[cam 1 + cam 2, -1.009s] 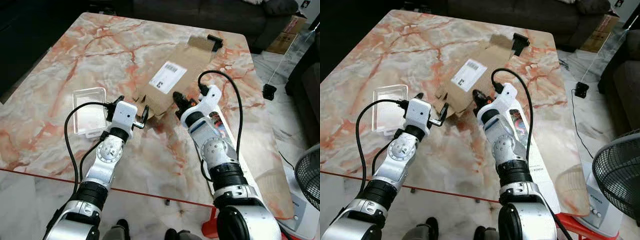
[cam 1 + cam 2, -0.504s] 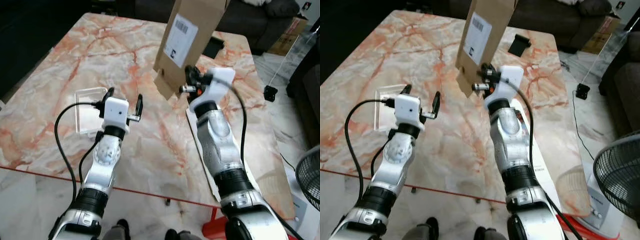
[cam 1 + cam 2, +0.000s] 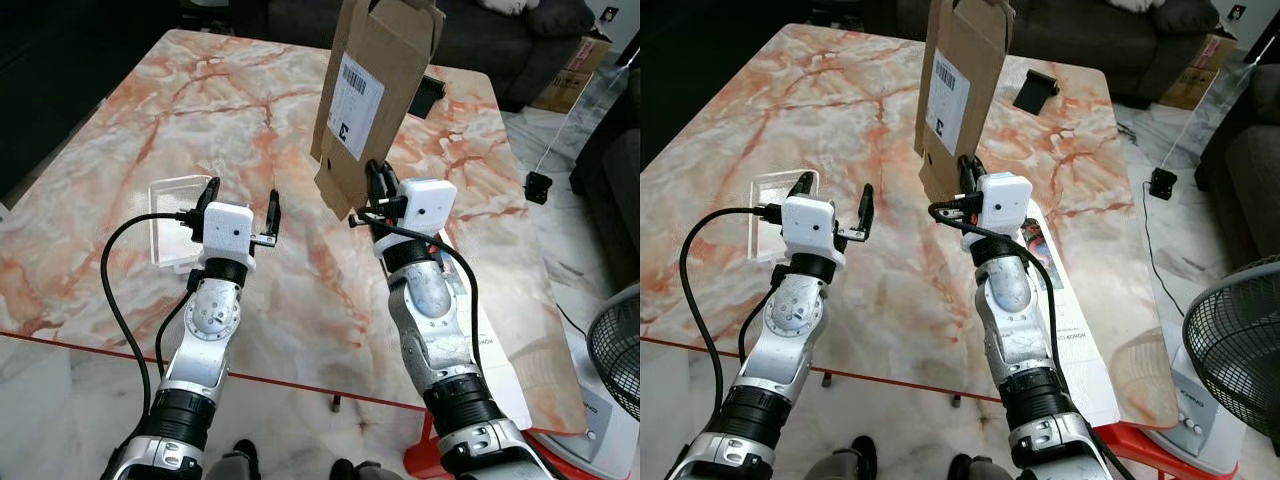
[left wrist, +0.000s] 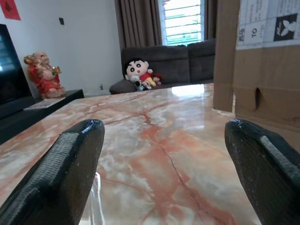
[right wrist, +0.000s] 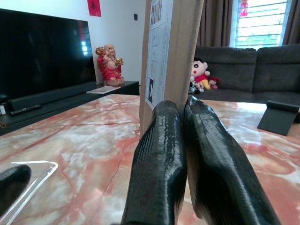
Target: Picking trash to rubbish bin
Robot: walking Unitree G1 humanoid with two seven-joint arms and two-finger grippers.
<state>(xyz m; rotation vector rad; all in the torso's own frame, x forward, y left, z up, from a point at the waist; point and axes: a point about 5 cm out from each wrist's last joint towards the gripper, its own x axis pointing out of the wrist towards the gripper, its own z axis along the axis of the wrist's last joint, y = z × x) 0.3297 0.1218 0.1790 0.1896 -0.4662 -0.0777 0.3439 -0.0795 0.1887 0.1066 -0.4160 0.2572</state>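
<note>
A flattened brown cardboard box (image 3: 368, 92) with a white shipping label stands upright above the marble table (image 3: 200, 110). My right gripper (image 3: 374, 182) is shut on its lower edge; in the right wrist view the two fingers (image 5: 161, 154) pinch the cardboard (image 5: 172, 51). My left gripper (image 3: 243, 192) hovers open just left of the box, nothing between its fingers (image 4: 70, 168). The cardboard (image 4: 265, 75) rises at the edge of the left wrist view. A clear plastic container (image 3: 176, 218) lies flat on the table beside the left gripper.
A black phone stand (image 3: 427, 95) sits at the table's far right. A printed paper (image 3: 482, 345) lies under my right arm. A fan (image 3: 616, 362) stands on a red stool at the right, a dark sofa (image 3: 470, 30) behind the table, a small box (image 3: 573, 62) beside it.
The right gripper lifted the cardboard from flat on the table to upright, then drew it back slightly lower. The left gripper came off the cardboard's edge and rose, open.
</note>
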